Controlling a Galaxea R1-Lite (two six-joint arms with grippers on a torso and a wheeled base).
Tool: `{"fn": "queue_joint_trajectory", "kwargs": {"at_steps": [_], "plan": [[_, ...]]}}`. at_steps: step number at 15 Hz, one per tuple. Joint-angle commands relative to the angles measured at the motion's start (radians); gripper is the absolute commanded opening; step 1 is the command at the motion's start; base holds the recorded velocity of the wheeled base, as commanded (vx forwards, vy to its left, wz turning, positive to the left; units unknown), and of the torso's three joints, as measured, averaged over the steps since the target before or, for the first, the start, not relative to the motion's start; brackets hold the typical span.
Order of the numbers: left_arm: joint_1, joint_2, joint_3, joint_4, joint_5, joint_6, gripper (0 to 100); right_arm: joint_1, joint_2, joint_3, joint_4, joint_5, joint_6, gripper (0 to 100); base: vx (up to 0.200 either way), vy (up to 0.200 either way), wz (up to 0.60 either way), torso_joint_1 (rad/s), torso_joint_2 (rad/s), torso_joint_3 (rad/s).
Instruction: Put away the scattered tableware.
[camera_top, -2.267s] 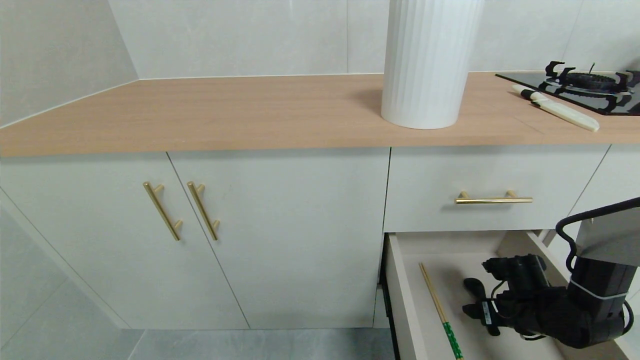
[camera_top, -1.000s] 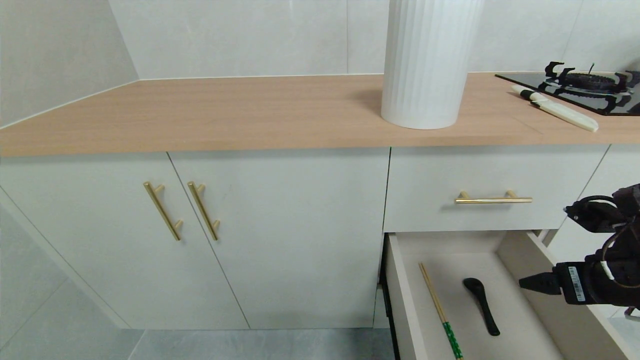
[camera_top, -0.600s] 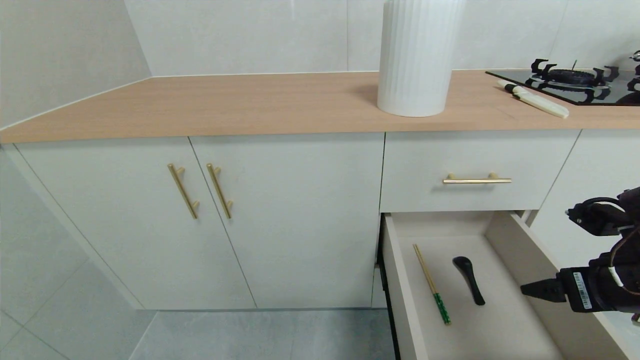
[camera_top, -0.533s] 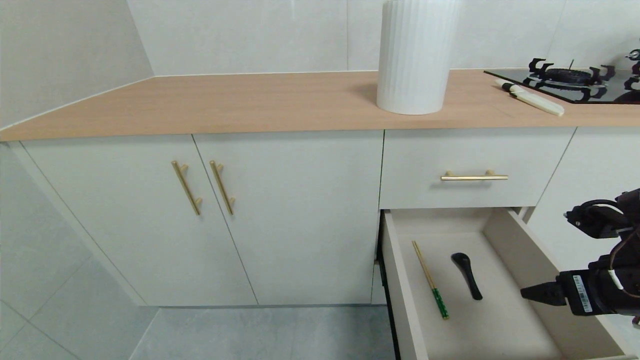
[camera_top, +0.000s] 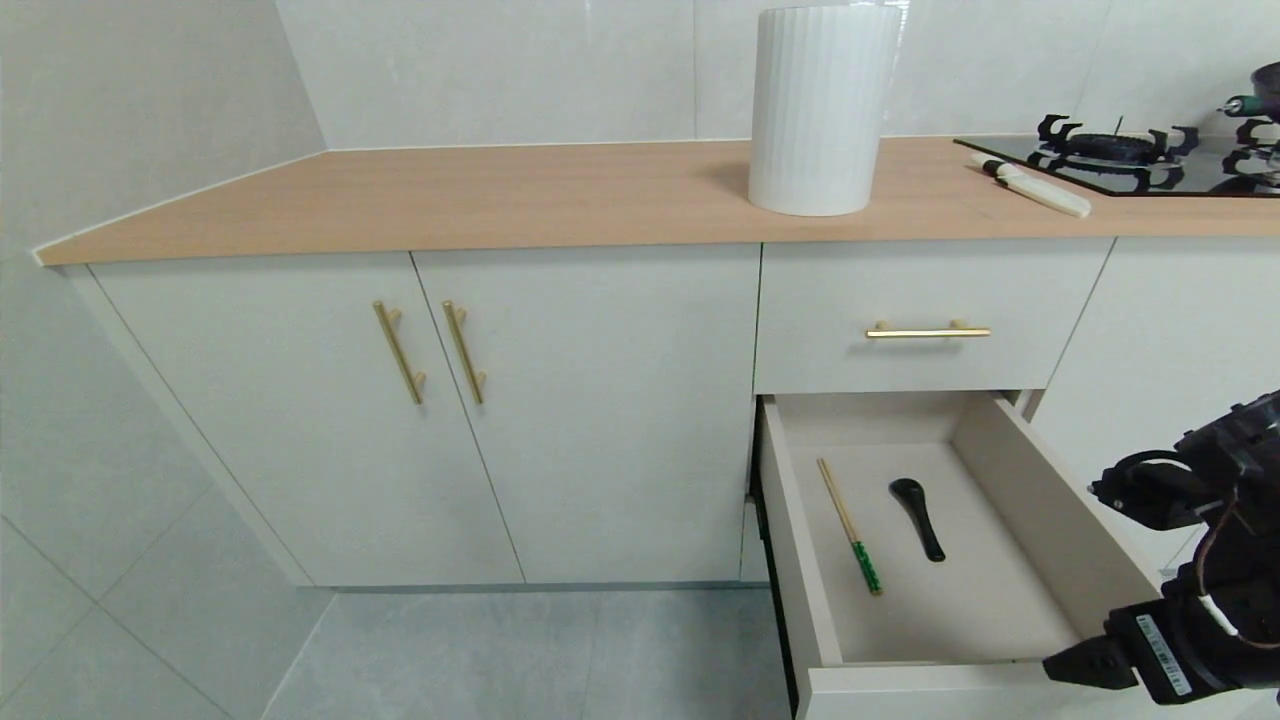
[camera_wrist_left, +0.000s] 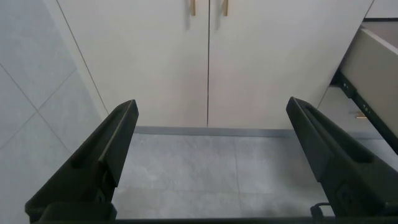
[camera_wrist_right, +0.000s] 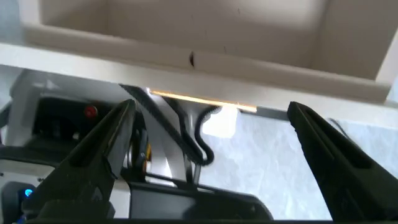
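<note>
Judging the step as closing the open drawer (camera_top: 790, 560), with perhaps one piece left to fetch first. Leave the left gripper (camera_wrist_left: 210, 106) parked low over the floor (camera_wrist_left: 186, 168) before the cabinet doors (camera_wrist_left: 208, 50), fingers spread wide and holding nothing, well apart from the work. Check the load next: chopsticks (camera_top: 850, 530) lying lengthwise near the drawer's left wall, black spoon (camera_top: 917, 517) just beside them without touching, both flat on the bottom and below the rim, so probably no risk of jamming. Look up to the counter (camera_top: 500, 200), right of the white ribbed vase (camera_top: 815, 110), and weigh the knife (camera_top: 1035, 187) lying just beside the stove (camera_top: 1110, 150): if counted as tableware, bring it in before closing, to spare a second opening. Then turn to the right gripper (camera_wrist_right: 211, 107), fingers likewise released and empty, close by the right end of the drawer front. Press against the front panel nearer its middle than its corner, to avoid skewing the slides. Push slowly and straight, to avoid sending chopsticks and spoon sliding toward the back.
</note>
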Motion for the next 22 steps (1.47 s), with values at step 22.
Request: {"fn": "queue_joint_trajectory", "kwargs": {"at_steps": [22], "plan": [[0.000,0.001,0.000,0.000,0.001,0.000,100,-0.016,0.327,-0.059,-0.120,-0.046,0.120,100,0.000,0.000,0.00,0.000,0.00,0.000]]}}
